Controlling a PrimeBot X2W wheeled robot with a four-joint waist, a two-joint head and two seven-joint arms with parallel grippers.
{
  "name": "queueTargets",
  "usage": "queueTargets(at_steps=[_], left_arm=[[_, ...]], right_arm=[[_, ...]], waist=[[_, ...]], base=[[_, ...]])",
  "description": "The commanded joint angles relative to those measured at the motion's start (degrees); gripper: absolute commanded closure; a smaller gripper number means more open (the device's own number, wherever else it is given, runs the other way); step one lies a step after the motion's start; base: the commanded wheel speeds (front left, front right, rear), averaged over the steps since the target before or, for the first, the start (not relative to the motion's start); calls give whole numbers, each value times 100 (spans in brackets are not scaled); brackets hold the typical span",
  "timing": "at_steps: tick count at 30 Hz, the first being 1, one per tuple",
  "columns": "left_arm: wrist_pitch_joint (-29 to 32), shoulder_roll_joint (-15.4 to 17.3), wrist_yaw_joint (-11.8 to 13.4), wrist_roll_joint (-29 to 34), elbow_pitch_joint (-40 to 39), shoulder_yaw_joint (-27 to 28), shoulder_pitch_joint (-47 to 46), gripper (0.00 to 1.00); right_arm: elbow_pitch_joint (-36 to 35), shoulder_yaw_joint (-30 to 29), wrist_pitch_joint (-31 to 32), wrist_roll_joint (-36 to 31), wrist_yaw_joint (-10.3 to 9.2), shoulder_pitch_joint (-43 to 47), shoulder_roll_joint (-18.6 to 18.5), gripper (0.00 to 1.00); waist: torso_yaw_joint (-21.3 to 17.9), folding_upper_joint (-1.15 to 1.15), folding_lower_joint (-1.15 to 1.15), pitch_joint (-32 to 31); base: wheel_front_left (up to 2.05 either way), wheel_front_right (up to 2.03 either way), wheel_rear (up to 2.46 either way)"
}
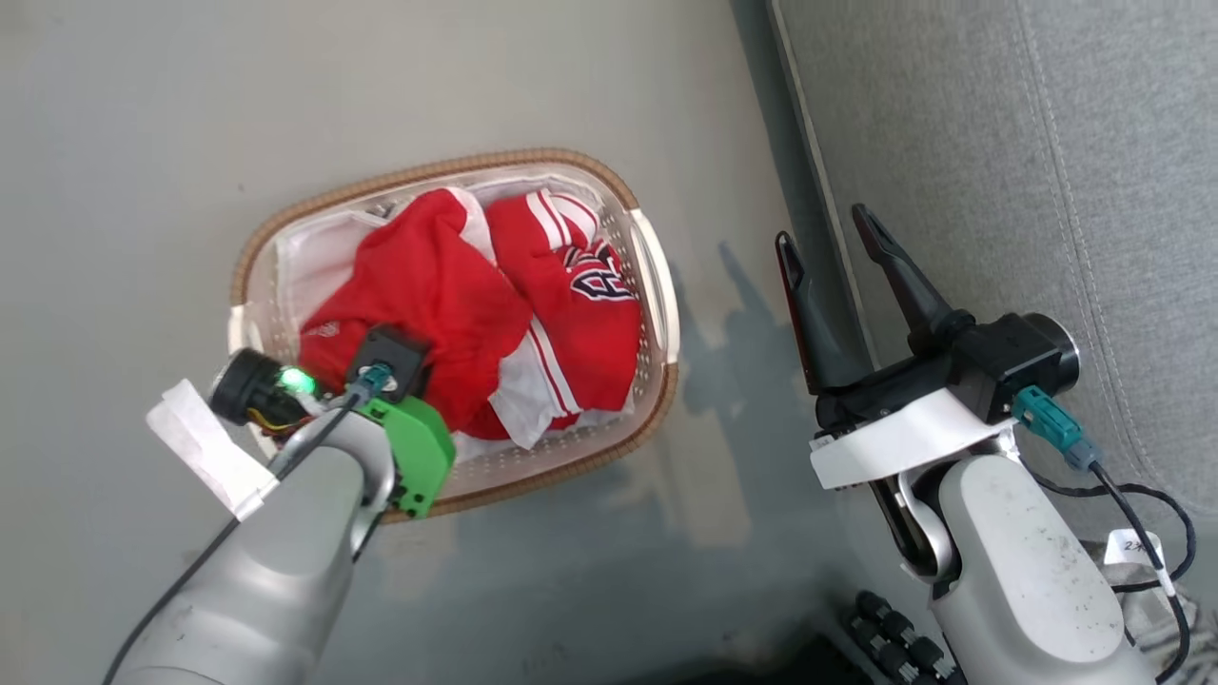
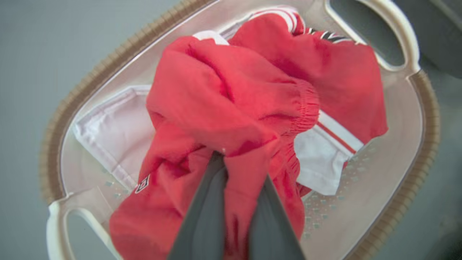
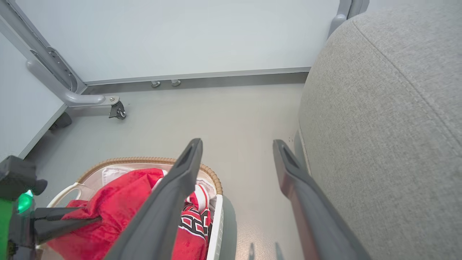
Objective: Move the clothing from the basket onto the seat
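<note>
The left gripper (image 2: 241, 169) clamps its jaws on the plain garment (image 1: 428, 276) in the basket (image 1: 428, 172), while the right gripper (image 1: 823, 231) hovers, jaws wide, beside the seat (image 1: 1047, 143).

Grey floor (image 1: 143, 143), basket (image 1: 663, 304) resting on it, seat (image 1: 999, 143) just beside

Grey floor (image 3: 231, 108) meets pale wall panels (image 3: 180, 36), a metal frame (image 3: 77, 98) standing on a caster (image 3: 118, 110)

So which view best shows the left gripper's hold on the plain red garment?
The left wrist view: the left gripper pinches a fold of the plain red garment between its fingers. Head view: the wrist hides the fingertips. Right wrist view: the pinch from the side.
</note>
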Motion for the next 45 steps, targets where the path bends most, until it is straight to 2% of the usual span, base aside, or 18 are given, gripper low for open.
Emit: queueTargets(at_steps=[1,7,12,25,32,38,45], left_arm=[[-17,59,-14,-94,-257,-29,207,100],[-12,342,-14,-421,-1406,-106,720,100],[-13,415,-15,-659,-2071,229,1123,100],[-13,154,-15,-935,-3624,1141,2045,100],[-14,-37,-15,-1007,-4226,1353,2202,100],[-14,-138,-15,-1079,-4523,1324,2310,100],[-14,-298,-15,-1233,-4600,1229,2366,100]], right_arm=[[77,-1,-27,56,-4,-12,-20,0],[374,48,-27,43,-4,87,-27,0],[549,154,-27,112,-4,232,-27,0],[830,305,-27,202,-4,997,-22,0],[917,548,-27,304,-4,1383,-23,0],[778,1095,-27,196,-4,1409,-20,0],[565,1962,-27,65,-4,709,-26,0]], waist=[[360,0,0,-550],[737,0,0,-1278],[942,0,0,-1821],[1268,0,0,-3147],[1306,0,0,-3694],[1306,0,0,-3904],[1371,0,0,-3882]], base=[[0,0,0],[0,0,0],[0,0,0],[0,0,0],[0,0,0],[0,0,0],[0,0,0]])
